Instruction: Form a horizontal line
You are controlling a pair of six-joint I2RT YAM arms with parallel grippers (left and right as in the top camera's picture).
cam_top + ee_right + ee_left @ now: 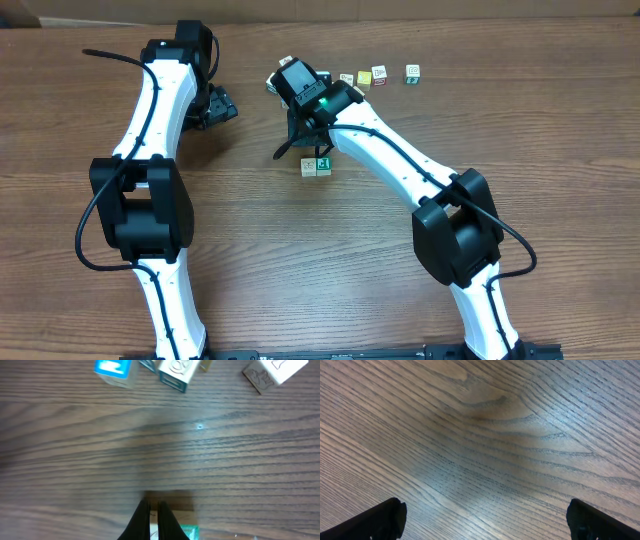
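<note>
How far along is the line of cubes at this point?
Done: a white cube and a green cube sit side by side, starting the line. In hand: the right gripper, shut, hangs right at that pair; the left gripper is open over the table. Left: several loose cubes farther back need adding.

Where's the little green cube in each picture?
Overhead: green cube sits mid-table, just below the right end effector.
Left wrist: not in it.
Right wrist: bottom edge, just right of the shut fingertips.
Shared landmark: the right end effector, beside the cube in both.
</note>
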